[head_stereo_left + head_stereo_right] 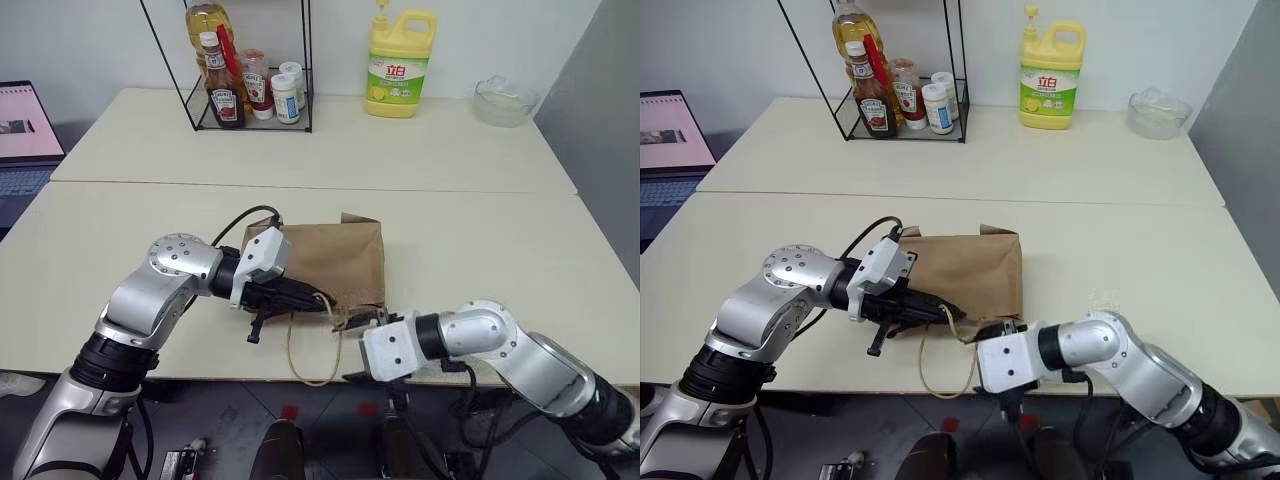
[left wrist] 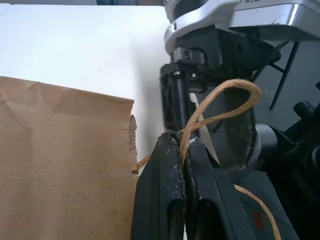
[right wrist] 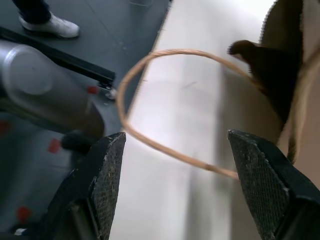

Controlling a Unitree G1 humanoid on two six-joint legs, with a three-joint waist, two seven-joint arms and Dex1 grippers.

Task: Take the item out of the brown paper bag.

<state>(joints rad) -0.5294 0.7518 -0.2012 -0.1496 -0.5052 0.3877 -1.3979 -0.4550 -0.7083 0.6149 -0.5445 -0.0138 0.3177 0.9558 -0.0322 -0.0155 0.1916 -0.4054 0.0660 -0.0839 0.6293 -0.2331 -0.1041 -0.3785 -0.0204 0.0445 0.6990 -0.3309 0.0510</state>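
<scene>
Left wrist view puts the left gripper (image 2: 182, 150) front and centre: its two black fingers (image 2: 165, 195) are pressed together on a tan cord handle (image 2: 225, 100), which loops up out of the pinch. Just beside it runs the torn mouth edge of the bag (image 2: 65, 165). In the right wrist view the right gripper (image 3: 175, 150) stands wide apart and holds nothing; the second cord loop (image 3: 150, 100) hangs between its pads (image 3: 107, 175), untouched, with the dark opening of the bag just past them.

The step in hand looks like spreading the mouth. To do it well, I judge the left should keep its pinch and lift the upper lip clear, while the right catches the lower edge or cord before reaching in; pulling hard risks dragging the light bag off the table (image 1: 480, 260). The item is not visible, presumably inside.

From the head camera, the left forearm angles in across the bag, pointing toward the right and slightly down; the right wrist bends inward at the table's near edge, facing the mouth.
</scene>
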